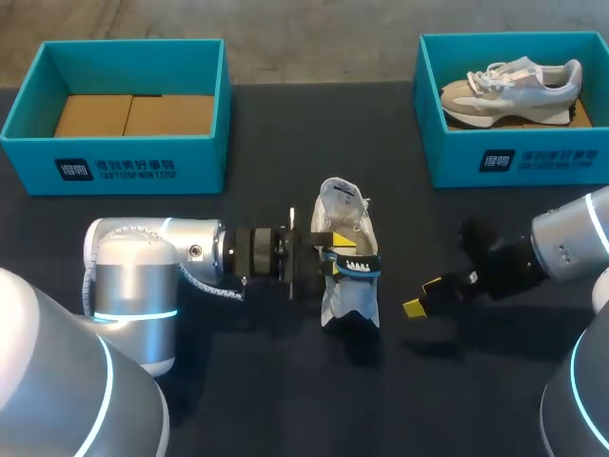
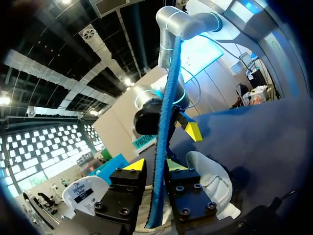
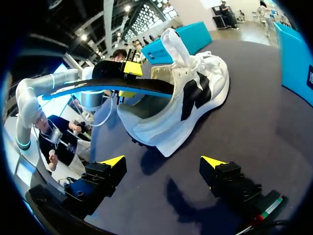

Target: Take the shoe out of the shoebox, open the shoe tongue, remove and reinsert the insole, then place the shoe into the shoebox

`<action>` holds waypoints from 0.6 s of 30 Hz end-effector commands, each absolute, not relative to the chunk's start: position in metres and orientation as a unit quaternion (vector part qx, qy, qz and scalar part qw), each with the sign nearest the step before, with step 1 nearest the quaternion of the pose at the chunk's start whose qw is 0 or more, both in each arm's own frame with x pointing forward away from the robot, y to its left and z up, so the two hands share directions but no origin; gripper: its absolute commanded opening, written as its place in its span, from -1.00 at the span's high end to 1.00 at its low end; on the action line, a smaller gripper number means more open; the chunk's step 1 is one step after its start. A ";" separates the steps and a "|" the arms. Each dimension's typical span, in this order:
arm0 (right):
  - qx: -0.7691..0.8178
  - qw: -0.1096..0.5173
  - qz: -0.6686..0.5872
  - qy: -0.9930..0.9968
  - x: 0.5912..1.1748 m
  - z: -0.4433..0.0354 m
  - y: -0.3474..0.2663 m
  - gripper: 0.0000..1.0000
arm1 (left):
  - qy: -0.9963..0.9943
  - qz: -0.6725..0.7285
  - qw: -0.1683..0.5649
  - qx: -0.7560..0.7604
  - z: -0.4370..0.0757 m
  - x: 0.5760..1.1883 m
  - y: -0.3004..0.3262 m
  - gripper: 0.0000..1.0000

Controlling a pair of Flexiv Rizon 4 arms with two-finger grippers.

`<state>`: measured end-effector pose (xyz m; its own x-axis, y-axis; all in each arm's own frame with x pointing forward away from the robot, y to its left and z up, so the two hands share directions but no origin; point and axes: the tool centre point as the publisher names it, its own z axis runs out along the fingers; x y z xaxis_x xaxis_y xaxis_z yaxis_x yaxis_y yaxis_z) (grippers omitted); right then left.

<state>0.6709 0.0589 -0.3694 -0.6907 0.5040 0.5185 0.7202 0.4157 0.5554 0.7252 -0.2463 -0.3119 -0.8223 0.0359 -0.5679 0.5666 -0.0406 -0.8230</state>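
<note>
A white shoe (image 1: 344,214) lies on the dark table's middle, heel toward me. From my left arm, my left gripper (image 1: 328,252) sits at the shoe's opening, shut on the blue-edged black insole (image 1: 357,268). In the left wrist view the insole (image 2: 164,137) stands edge-on between the fingers of the left gripper (image 2: 155,166), with the shoe (image 2: 210,181) beside them. My right gripper (image 1: 423,295) hovers open to the right of the shoe. In its own view the right gripper (image 3: 163,161) is empty, with the shoe (image 3: 195,98) ahead and one end of the insole (image 3: 122,87) at the shoe's mouth.
A teal shoebox (image 1: 143,167) lined with brown cardboard stands at the back left. Another teal shoebox (image 1: 514,162) at the back right holds a beige-and-white sneaker (image 1: 509,90). Dark table surface surrounds the shoe.
</note>
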 end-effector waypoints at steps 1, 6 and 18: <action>-0.370 0.135 -0.394 -0.830 0.670 -0.371 0.062 -1.00 | 0.668 -0.683 0.188 0.229 -0.308 0.721 -0.243 1.00; -0.371 0.135 -0.394 -0.830 0.670 -0.371 0.063 -1.00 | 0.671 -0.680 0.181 0.234 -0.313 0.722 -0.243 1.00; -0.346 0.119 -0.398 -0.841 0.692 -0.368 0.070 -1.00 | 0.678 -0.673 0.180 0.235 -0.326 0.731 -0.243 1.00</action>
